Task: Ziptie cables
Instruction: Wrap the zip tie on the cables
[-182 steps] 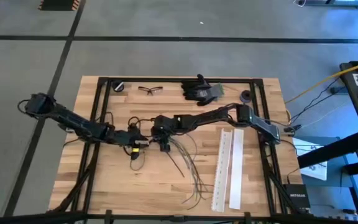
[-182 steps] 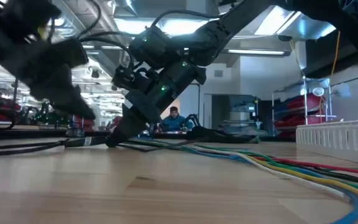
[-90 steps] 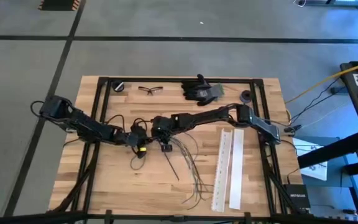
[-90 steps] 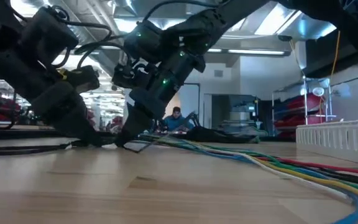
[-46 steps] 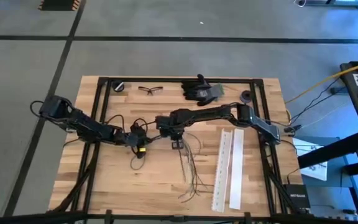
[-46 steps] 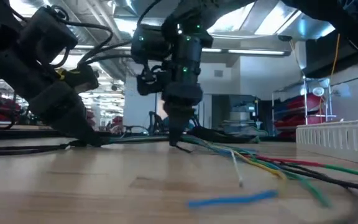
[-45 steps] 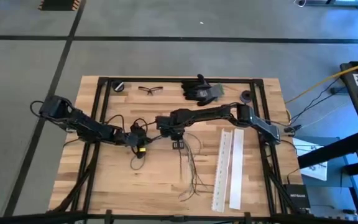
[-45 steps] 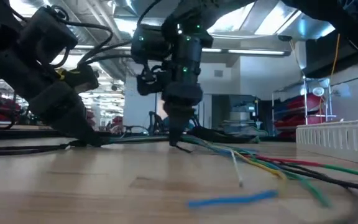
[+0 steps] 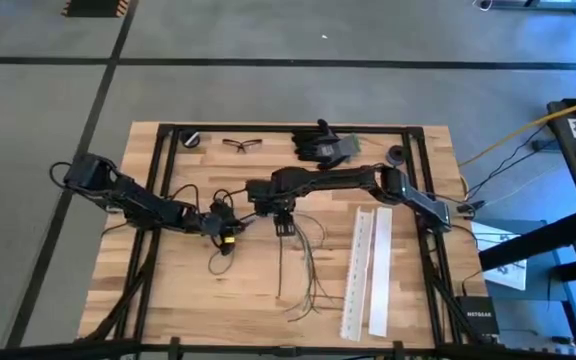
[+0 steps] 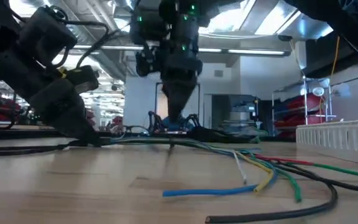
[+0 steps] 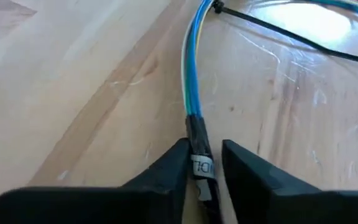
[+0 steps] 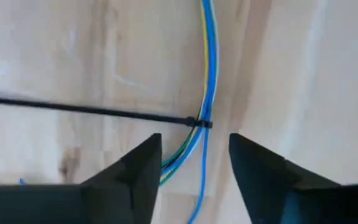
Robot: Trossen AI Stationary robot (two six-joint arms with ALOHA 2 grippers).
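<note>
- Left hand [image 11: 204, 165] low on the worktop [image 9: 168, 290] left of centre, fingers [image 11: 166, 171] clamped on the black sleeved end of the cables [image 11: 191, 74].
- Cables running from that grip toward the worktop's middle, cinched by a thin black zip tie [image 12: 104, 111], tail sticking out sideways.
- Loose coloured ends fanned out on the near side of the worktop [image 10: 247, 171], just left of one white slotted strip and one plain white strip.
- Right hand [image 12: 194, 158] raised over the bundle at the tie, fingers [image 12: 142, 165] spread, gripping nothing.
- Safety glasses [image 9: 238, 145] and black gloves [image 9: 323, 143] along the far edge.
</note>
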